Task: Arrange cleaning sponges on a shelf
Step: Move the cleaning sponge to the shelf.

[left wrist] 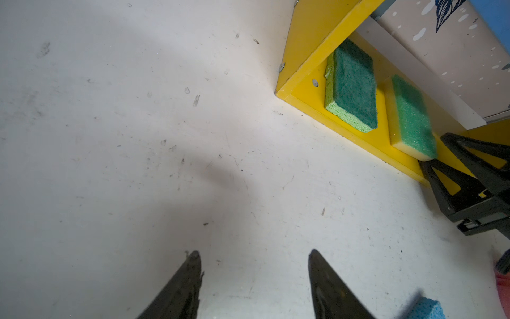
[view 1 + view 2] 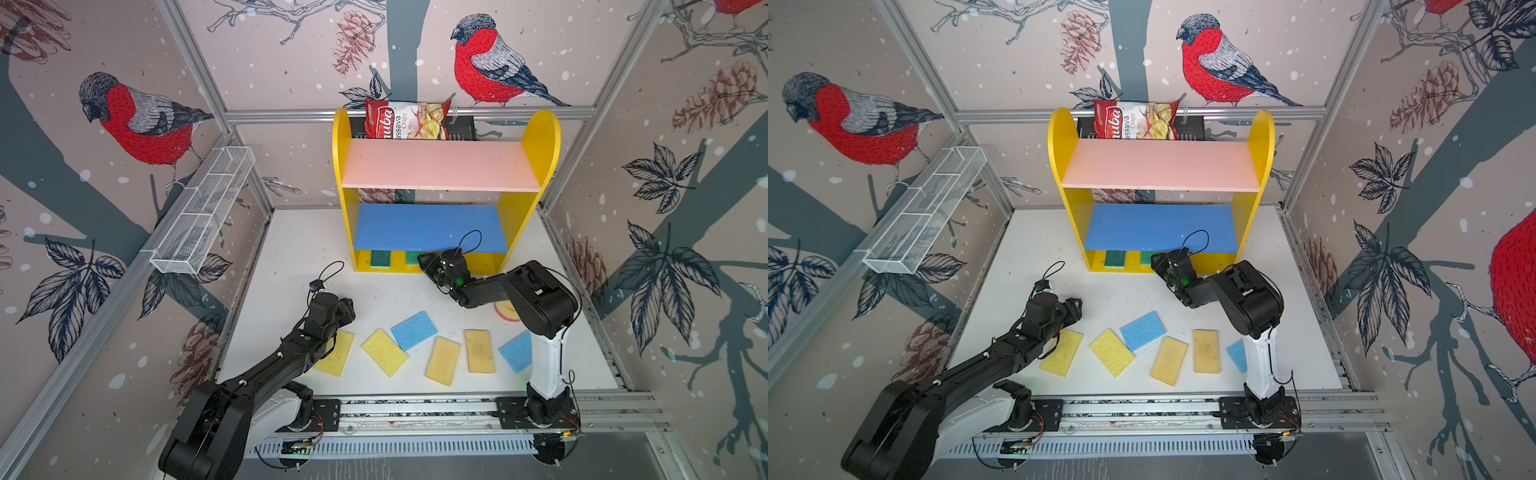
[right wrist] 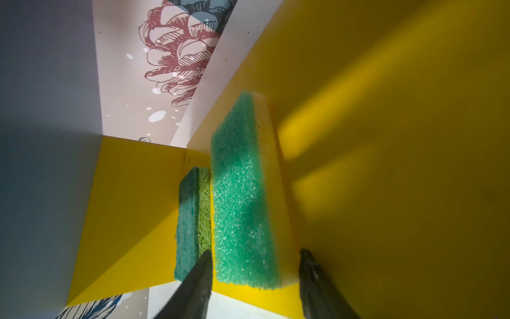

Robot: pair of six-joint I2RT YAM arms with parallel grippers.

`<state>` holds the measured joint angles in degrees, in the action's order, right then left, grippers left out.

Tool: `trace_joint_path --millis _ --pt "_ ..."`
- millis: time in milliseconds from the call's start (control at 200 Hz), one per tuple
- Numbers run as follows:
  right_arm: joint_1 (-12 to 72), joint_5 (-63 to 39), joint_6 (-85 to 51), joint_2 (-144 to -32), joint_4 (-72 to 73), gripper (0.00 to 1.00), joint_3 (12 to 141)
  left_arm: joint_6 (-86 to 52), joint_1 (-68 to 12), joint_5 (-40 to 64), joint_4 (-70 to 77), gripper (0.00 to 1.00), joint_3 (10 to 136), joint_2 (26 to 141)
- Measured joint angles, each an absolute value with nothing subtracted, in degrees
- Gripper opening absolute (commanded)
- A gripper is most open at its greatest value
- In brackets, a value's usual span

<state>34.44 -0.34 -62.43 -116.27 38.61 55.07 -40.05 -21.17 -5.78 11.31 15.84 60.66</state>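
Since the right gripper (image 3: 254, 252) stands with fingers half-spread either side of the green sponge (image 3: 242, 193), slim gaps showing, we judge that sponge free and lying on the base (image 3: 386, 165) of the shelf (image 2: 428, 226), centre frame, beside a second green sponge (image 3: 190, 221). We want to back straight out, level, so neither finger drags it askew. Lower centre of its wrist view, the left gripper (image 1: 252, 254) gapes empty over bare table (image 1: 110, 138); loose sponges (image 2: 414, 330) wait low in both top views.
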Motion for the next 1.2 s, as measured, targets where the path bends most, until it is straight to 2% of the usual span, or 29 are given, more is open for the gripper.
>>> trace_joint_path --millis 250,625,906,1086,1201 --pt "36.32 3.22 -65.8 -117.3 28.58 0.63 61.8 -39.88 -21.17 -5.61 11.31 0.61 15.84 60.71" --pt "37.85 5.08 -66.22 -116.64 29.32 0.62 60.31 -39.44 -21.17 -5.61 11.35 0.62 15.73 61.06" --pt "36.23 -0.56 -62.02 -114.72 37.26 0.52 52.58 -39.44 -21.17 -5.58 11.44 0.62 15.46 61.17" --pt "33.34 -3.6 -58.17 -114.8 46.13 0.42 47.18 -39.44 -21.17 -5.58 11.4 0.62 15.44 60.84" --pt "32.47 -4.8 -56.31 -114.72 48.6 0.32 45.3 -39.44 -21.17 -5.61 11.4 0.62 15.38 60.64"
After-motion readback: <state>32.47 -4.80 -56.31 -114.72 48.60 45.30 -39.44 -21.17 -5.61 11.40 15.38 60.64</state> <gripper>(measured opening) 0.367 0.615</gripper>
